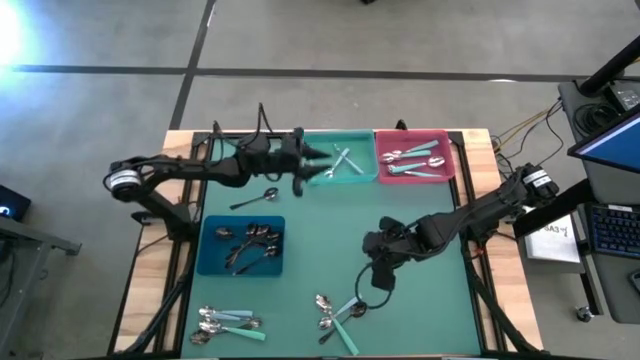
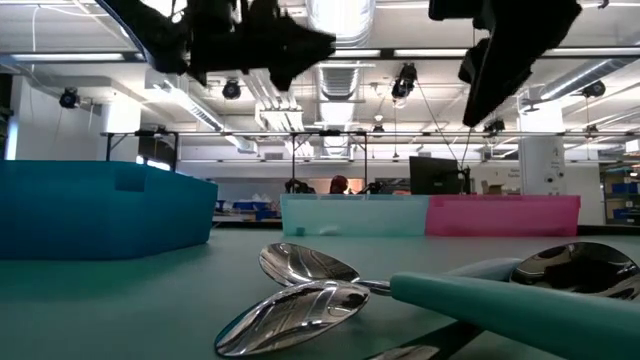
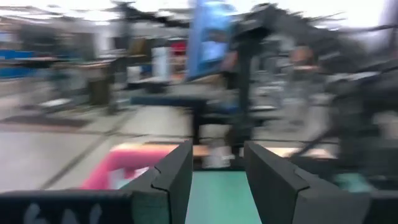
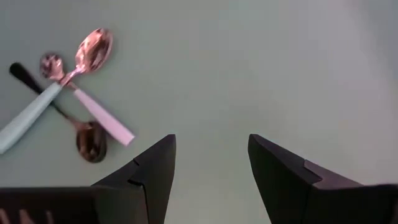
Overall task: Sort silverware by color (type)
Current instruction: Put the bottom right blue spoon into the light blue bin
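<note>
Loose spoons lie on the green mat: one dark spoon (image 1: 255,198) near the blue bin, a mixed pile (image 1: 335,310) by the near edge, and another pile (image 1: 225,322) at the near left corner. My left gripper (image 1: 322,160) (image 3: 217,168) hovers open and empty above the left end of the teal bin (image 1: 362,176). My right gripper (image 1: 378,265) (image 4: 211,149) hangs open and empty over bare mat, up and right of the mixed pile. In the right wrist view a teal-handled spoon (image 4: 31,112), a pale-handled spoon (image 4: 93,74) and a dark spoon (image 4: 87,142) lie crossed.
The blue bin (image 1: 210,262) holds dark spoons, the teal bin holds pale-handled ones, and the pink bin (image 1: 412,178) holds teal-handled ones. In the low view, two silver spoon bowls (image 2: 300,290) and a teal handle (image 2: 500,300) lie close to the camera. Bare mat lies mid-table.
</note>
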Controlling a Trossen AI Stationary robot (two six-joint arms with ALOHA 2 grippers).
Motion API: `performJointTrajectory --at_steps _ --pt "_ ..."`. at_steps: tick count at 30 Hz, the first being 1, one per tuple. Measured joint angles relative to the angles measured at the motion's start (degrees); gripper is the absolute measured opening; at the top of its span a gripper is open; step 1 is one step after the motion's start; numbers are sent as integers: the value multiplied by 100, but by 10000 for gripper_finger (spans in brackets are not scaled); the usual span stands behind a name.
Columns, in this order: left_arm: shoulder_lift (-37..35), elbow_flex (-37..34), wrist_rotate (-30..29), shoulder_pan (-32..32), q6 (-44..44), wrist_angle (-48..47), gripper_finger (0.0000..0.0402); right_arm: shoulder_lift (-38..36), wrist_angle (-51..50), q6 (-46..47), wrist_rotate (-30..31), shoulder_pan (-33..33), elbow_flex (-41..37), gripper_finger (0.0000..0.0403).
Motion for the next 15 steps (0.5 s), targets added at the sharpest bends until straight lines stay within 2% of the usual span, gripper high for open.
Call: performJointTrajectory --at_steps 2,6,11,15 --pt "-106 -1 188 -254 -40 -152 128 95 260 -4 -141 57 -144 192" --pt "-282 -11 194 -805 -37 -858 127 518 652 -200 -395 192 -249 192" --pt "-453 -11 183 -1628 -50 -1554 127 1064 990 -1071 -425 375 -155 191" --pt "-472 -11 183 -2359 -154 -1688 127 1499 1603 -1658 -645 467 -90 191"
